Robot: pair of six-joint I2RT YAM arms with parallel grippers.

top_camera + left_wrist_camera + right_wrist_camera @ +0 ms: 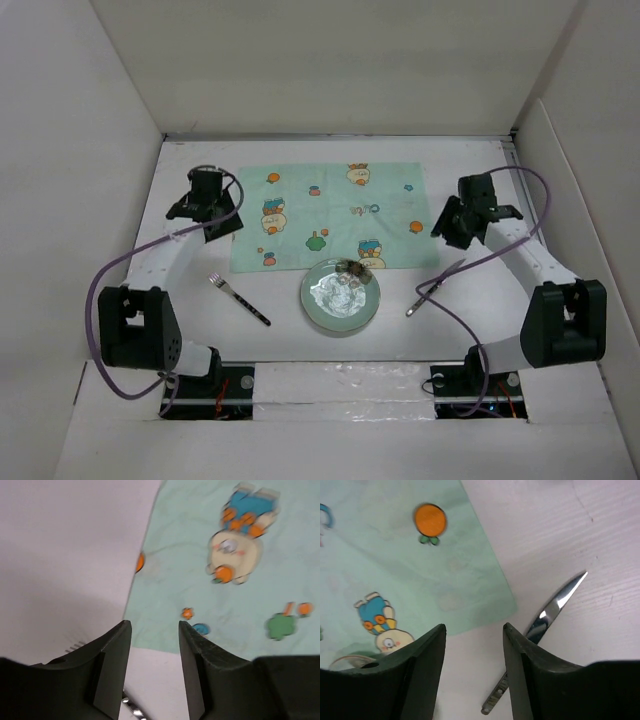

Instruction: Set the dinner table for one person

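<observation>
as left pincer (pixel 153 625) and right pincer (pixel 473 626) gape empty over placemat (pixel 310 215) edges, dinner table (pixel 250 338) flanks both.

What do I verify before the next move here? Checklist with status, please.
1. The left gripper open and empty: ok.
2. The right gripper open and empty: ok.
3. The placemat flat on the dinner table: ok.
4. The plate fully on the placemat: not ok, it straddles the near edge.
5. The fork and knife squared beside the plate: not ok, both lie slanted on bare table, fork left, knife right.
6. Plate clean: cannot tell, something shiny sits on it.
</observation>
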